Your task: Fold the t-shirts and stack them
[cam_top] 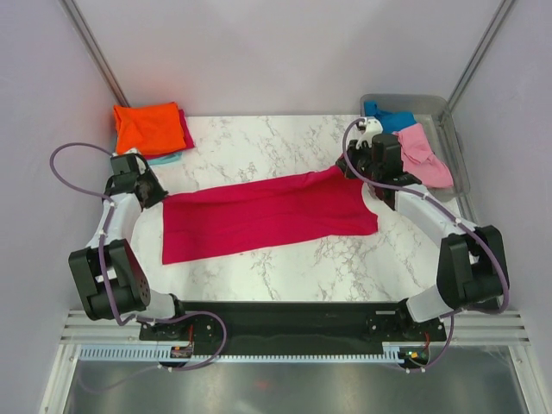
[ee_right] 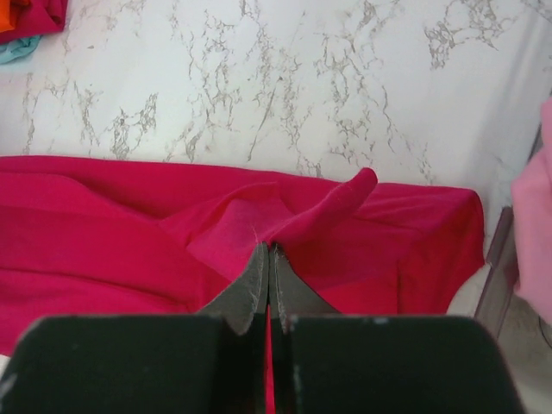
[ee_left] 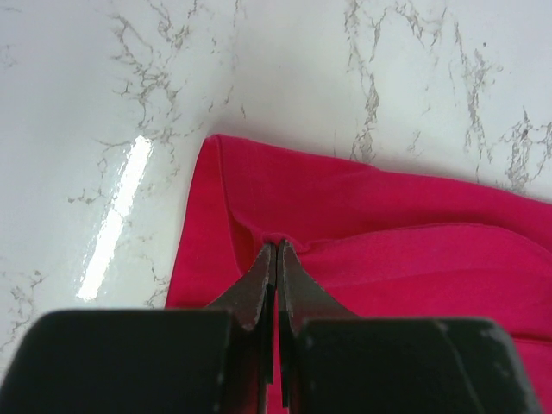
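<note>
One crimson t-shirt [cam_top: 267, 216] lies pinched by low left tool [ee_left: 276, 247], right tool [ee_right: 267, 249].

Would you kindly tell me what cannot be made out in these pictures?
- Top view: orange t-shirt covers whatever lies beneath it; only coloured edges show.
- Top view: blue t-shirt is largely covered by light pink t-shirt.
- Left wrist view: the body of left gripper hides crimson t-shirt nearest the camera.

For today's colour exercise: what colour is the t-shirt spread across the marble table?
Crimson-pink. The t-shirt shows best in the top external view.
</note>
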